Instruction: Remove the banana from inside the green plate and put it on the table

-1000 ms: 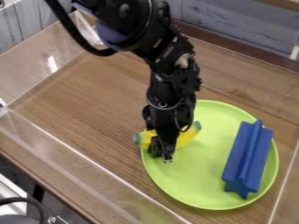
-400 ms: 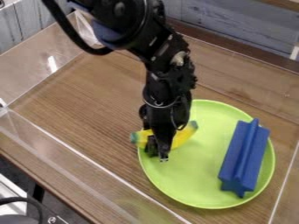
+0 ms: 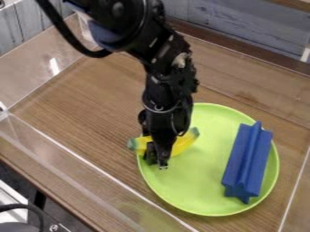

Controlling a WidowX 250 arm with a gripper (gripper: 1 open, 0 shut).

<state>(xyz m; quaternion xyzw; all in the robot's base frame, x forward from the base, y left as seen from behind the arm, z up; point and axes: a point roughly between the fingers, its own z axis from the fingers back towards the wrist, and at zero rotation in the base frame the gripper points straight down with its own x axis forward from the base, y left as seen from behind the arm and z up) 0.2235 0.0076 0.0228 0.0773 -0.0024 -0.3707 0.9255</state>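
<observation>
Because the banana (image 3: pixel 184 143) lies across the plate's near-left rim, the tool (image 3: pixel 161 159) comes down over its middle, leaving both dark tips out at the sides — likely a grip chosen for balance. Tool state: closed on the banana, as far as the dark fingers let one judge. One tip pokes past the rim over the worktop (image 3: pixel 91 100); the other is above the green plate (image 3: pixel 194 195). Blue block (image 3: pixel 248 161): upper face ridged, resting on the plate's right side, apart from the banana, so it probably need not be disturbed. Bare wood lies to the left, a short carry away. Count: one banana, one plate, one block, one tool.
</observation>
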